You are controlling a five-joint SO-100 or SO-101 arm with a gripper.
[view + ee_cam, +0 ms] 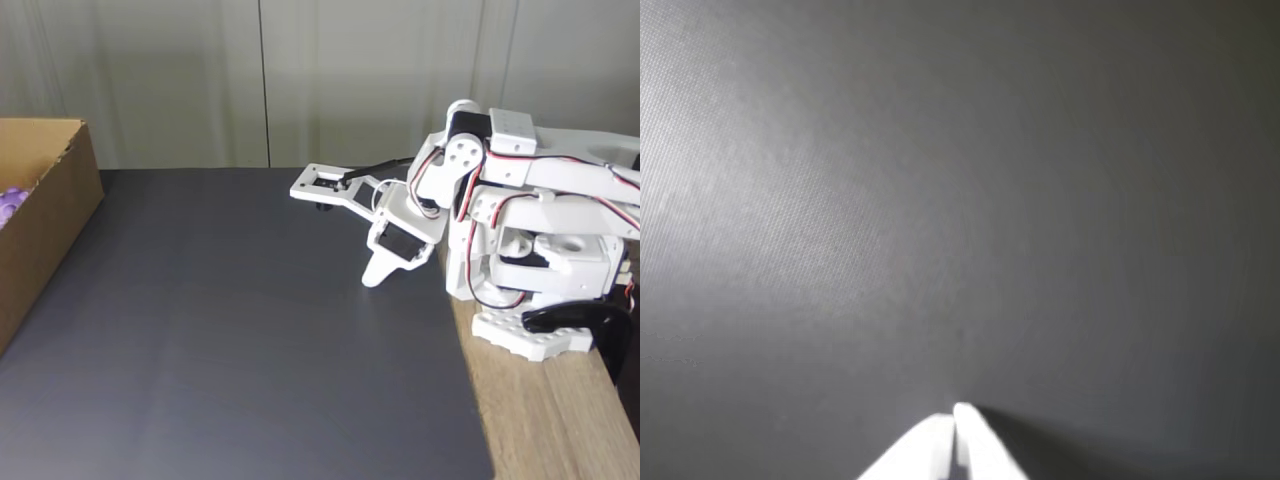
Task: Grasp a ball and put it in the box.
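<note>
item: white arm, folded at the counter (540, 420) edge. claw (954, 415): tips pressed together, nothing held, poised low over the dark mat (250, 340). ball (10, 205): a purple patch is seen inside the cardboard box (50, 215) at the left of the fixed view; identity is judged, not certain. step: delivery is judged done. next move: none is called for, unless another ball is supplied.

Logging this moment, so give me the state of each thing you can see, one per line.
Gripper: shut, empty, tips down by the mat.
Ball: purple, already inside the box.
Box: open at the top, on the left of the fixed view.
Arm: folded back over its base.
</note>
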